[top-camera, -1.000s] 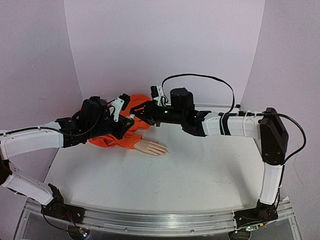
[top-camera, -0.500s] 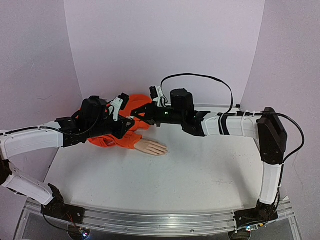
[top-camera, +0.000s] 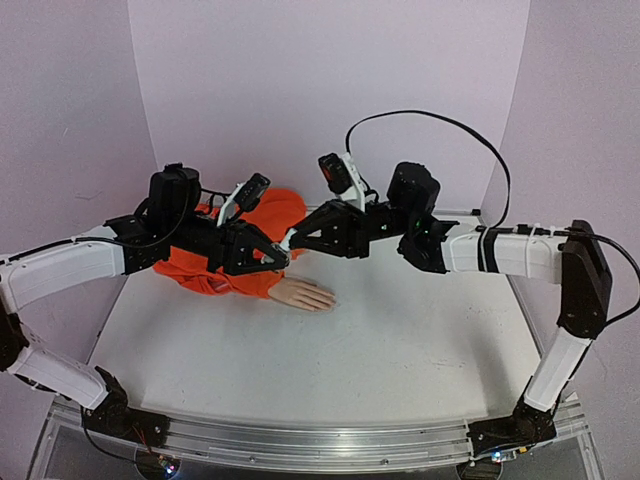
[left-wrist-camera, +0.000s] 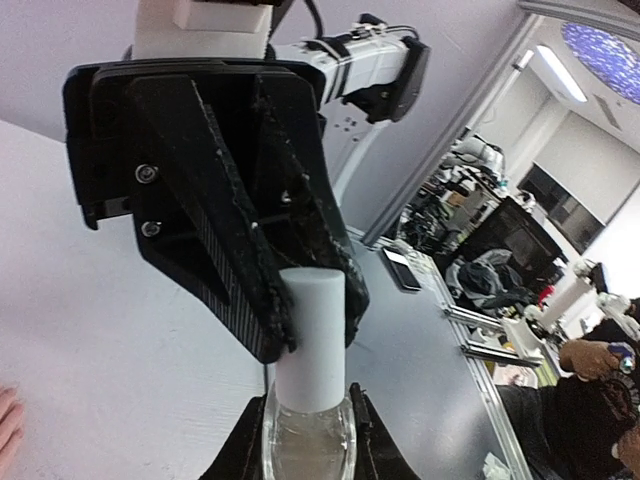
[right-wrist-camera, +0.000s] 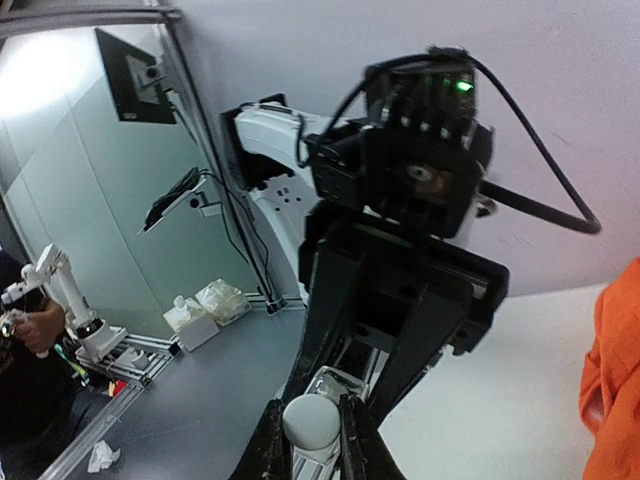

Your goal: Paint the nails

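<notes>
A pale peach mannequin hand [top-camera: 303, 295] lies flat on the table, sticking out of an orange sleeve [top-camera: 228, 281]. Its nails are too small to make out. My left gripper [top-camera: 276, 259] is shut on the clear glass body of a small bottle [left-wrist-camera: 308, 440], held in the air just above and behind the hand's wrist. My right gripper [top-camera: 296, 240] meets it from the right and is shut on the bottle's white cap [left-wrist-camera: 311, 335]. In the right wrist view the cap [right-wrist-camera: 311, 424] sits between my right fingers [right-wrist-camera: 271, 440], with the left gripper's black body [right-wrist-camera: 400, 300] behind.
The orange garment [top-camera: 270, 212] bunches up at the back left under my left arm. The white table [top-camera: 380, 340] spreads in front of and to the right of the hand. Lilac walls close the back and sides.
Both wrists have risen and tilted downward. The joined grippers with the bottle moved slightly right and toward the hand. The right arm's wrist drew back to the right.
</notes>
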You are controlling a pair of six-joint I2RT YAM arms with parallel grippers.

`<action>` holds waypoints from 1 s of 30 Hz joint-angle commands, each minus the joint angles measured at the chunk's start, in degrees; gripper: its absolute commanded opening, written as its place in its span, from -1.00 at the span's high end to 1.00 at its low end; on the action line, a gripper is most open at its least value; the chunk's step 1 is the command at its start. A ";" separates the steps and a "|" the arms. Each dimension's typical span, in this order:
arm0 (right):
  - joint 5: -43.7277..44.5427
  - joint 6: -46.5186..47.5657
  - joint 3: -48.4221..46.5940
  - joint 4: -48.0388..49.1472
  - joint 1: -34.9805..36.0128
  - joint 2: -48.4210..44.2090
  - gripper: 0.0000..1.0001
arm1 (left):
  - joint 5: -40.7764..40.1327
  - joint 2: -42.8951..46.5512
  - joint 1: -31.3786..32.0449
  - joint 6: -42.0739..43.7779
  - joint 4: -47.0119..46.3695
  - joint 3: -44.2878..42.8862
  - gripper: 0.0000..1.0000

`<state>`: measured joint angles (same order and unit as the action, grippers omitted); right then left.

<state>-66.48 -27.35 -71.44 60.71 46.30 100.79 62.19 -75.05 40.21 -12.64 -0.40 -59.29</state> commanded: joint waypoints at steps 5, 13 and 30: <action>2.45 0.20 1.44 5.18 -0.09 -2.74 0.70 | -17.12 3.32 0.40 3.28 -6.87 0.85 1.00; 28.14 -9.64 1.60 -6.51 -3.15 -3.70 -0.40 | -64.32 8.19 3.32 11.72 -6.51 7.75 1.00; 45.84 -24.53 -17.62 -15.22 4.06 10.91 -0.34 | -72.46 7.43 4.17 13.17 -6.51 9.88 1.00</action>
<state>-24.67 -50.26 -83.59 46.33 49.63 109.71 -9.08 -68.77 43.94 0.19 -3.62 -49.41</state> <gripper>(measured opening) 0.684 0.218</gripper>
